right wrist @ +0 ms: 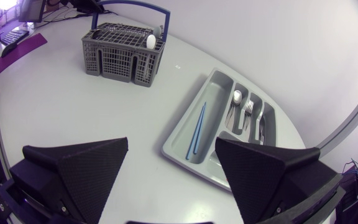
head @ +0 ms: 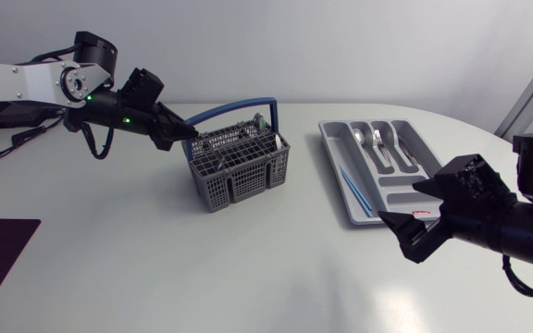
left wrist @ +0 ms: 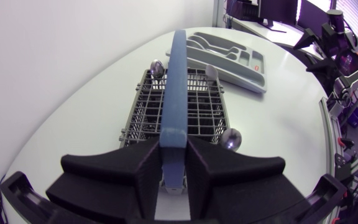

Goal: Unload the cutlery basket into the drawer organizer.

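Left gripper (left wrist: 173,149) squeezes the blue handle (head: 234,106); right gripper (right wrist: 171,142) hangs wide open.
The grey cutlery basket (head: 239,171) sits near the table's 12 o'clock with spoons (left wrist: 157,67) poking out. The drawer organizer (head: 331,148) lies at its 3 o'clock, holding forks (head: 398,148) and blue sticks (head: 357,190). Its small red label (head: 421,214) is too tiny to read.

My left arm (head: 17,81) shows white links, black joints (two green lights (head: 126,118)) and a looping black cable (head: 92,148).
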Controlling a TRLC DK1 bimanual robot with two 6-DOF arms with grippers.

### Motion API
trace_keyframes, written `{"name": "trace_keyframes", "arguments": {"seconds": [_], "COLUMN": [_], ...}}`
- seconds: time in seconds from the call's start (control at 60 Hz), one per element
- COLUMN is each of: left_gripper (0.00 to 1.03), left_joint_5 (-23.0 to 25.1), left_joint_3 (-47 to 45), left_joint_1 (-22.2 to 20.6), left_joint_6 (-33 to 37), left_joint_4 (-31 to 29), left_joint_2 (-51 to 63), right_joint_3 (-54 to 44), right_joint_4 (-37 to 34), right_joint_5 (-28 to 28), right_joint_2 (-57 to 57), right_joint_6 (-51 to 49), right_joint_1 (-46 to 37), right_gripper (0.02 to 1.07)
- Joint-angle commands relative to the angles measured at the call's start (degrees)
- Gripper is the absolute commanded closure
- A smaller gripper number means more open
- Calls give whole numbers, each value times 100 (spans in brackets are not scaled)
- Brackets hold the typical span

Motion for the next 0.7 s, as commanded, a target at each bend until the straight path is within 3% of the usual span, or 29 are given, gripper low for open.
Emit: {"name": "trace_keyframes", "arguments": {"seconds": [0.0, 0.433, 0.683], "left_gripper": [100, 100, 100], "left_joint_5": [233, 1182, 1235], "left_joint_3": [-246, -1292, -1300], "left_joint_1": [74, 197, 100], "left_joint_6": [548, 3308, 3571], "left_joint_4": [-400, -3028, -3160], "left_joint_2": [-220, -1354, -1345], "right_joint_3": [-95, -271, -289], "right_joint_4": [-107, -389, -398], "right_joint_5": [-58, -128, -137], "right_joint_2": [-94, -437, -437], "right_joint_6": [-128, -180, -189], "right_joint_1": [38, 144, 346], "right_gripper": [6, 6, 6]}}
